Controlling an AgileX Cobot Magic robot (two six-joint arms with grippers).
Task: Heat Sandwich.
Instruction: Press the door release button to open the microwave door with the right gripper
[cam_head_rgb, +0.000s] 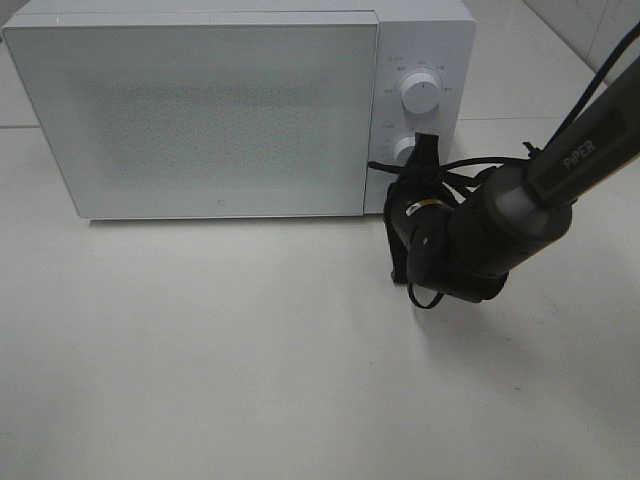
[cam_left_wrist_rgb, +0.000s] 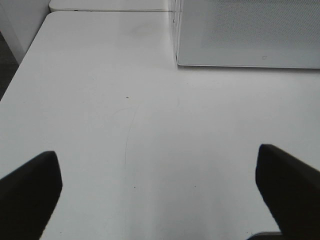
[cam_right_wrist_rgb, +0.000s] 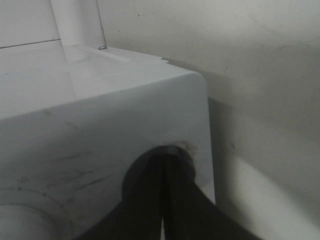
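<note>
Microwave oven, white and box-shaped (cam_head_rgb: 200, 110), stands at the back of the pale white table (cam_head_rgb: 250, 350). Its big frosted door (cam_head_rgb: 200, 190) is shut. On the white panel at the right side of the door there are two round white knobs, the upper knob (cam_head_rgb: 422, 92) above the lower knob (cam_head_rgb: 403, 150). The black right gripper (cam_head_rgb: 425, 148) reaches up to the lower knob. In the right wrist view its two dark fingers (cam_right_wrist_rgb: 185, 210) are pressed tight together, with only a thin line between them, and their tips are right at the round knob near the rounded corner of the oven. I cannot tell if the tips push on it. The left gripper (cam_left_wrist_rgb: 157, 165) hangs over a bare part of the table, well away from the oven, with its two black fingers (cam_left_wrist_rgb: 30, 195) spread wide and nothing between them. The sandwich does not show in any view, so I cannot tell where it is.
</note>
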